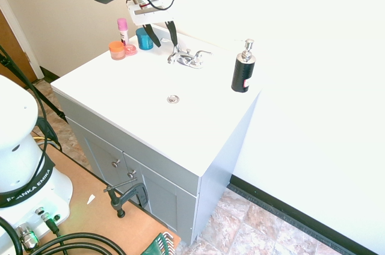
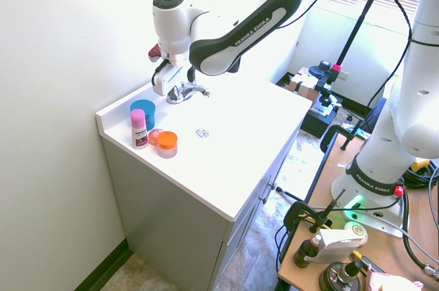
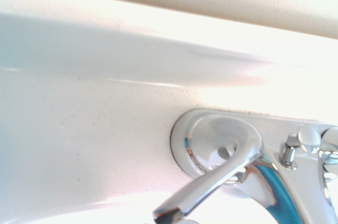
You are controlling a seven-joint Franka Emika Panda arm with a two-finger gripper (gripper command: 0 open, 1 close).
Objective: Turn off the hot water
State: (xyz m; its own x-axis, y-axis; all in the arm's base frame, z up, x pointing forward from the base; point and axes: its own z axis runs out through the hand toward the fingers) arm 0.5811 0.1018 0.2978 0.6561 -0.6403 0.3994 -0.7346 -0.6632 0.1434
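Observation:
The chrome two-handled faucet (image 1: 190, 58) stands at the back of the white vanity top (image 1: 138, 86). No hot water stream shows at the spout (image 3: 288, 195). The hot lever is the left wing (image 1: 174, 57), and in the wrist view it fills the lower middle as a shiny handle (image 3: 211, 182) angled out from its round base. My gripper (image 1: 165, 43) hangs just above and behind that lever, open, with its dark fingers (image 1: 151, 35) apart and nothing between them. In the second exterior view the gripper (image 2: 169, 84) sits close beside the faucet (image 2: 188, 91).
A black soap dispenser (image 1: 243, 68) stands right of the faucet. Left of it are a blue jar (image 1: 144, 38), a pink-capped bottle (image 1: 123, 29), an orange jar (image 1: 117, 49) and a small pink jar (image 1: 130, 49). The drain (image 1: 173, 99) lies in front; the wall is close behind.

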